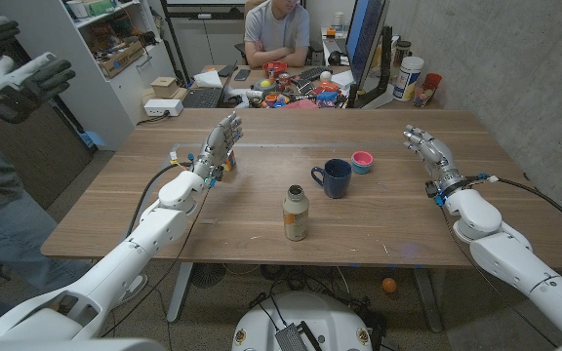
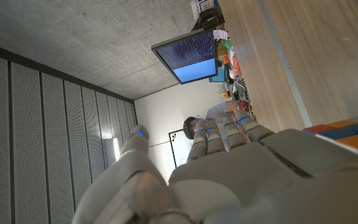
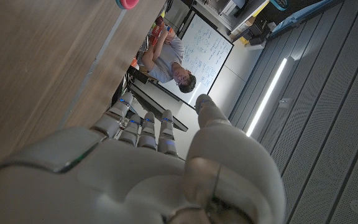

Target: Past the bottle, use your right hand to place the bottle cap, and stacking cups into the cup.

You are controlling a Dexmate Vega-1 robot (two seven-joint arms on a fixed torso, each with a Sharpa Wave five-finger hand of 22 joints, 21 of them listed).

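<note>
A tan metal bottle point(image 1: 296, 214) stands upright at the table's middle front, its dark neck open. Behind it to the right sits a dark blue mug point(image 1: 336, 177) with its handle toward the bottle. Right of the mug is a small stack of pink and teal cups point(image 1: 362, 162), whose pink rim point(image 3: 127, 3) shows in the right wrist view. I cannot make out a bottle cap. My right hand point(image 1: 427, 148) point(image 3: 142, 168) is over the table's right side, fingers apart, holding nothing, well right of the cups. My left hand point(image 1: 220, 146) point(image 2: 229, 174) is raised at the left, fingers extended, holding nothing.
A small multicoloured block point(image 1: 225, 168) point(image 2: 347, 132) lies right by my left hand. A person point(image 1: 276, 34) sits behind the table at a cluttered desk with a monitor point(image 1: 364, 39). Another person's gloved hands point(image 1: 22, 78) are at the left edge.
</note>
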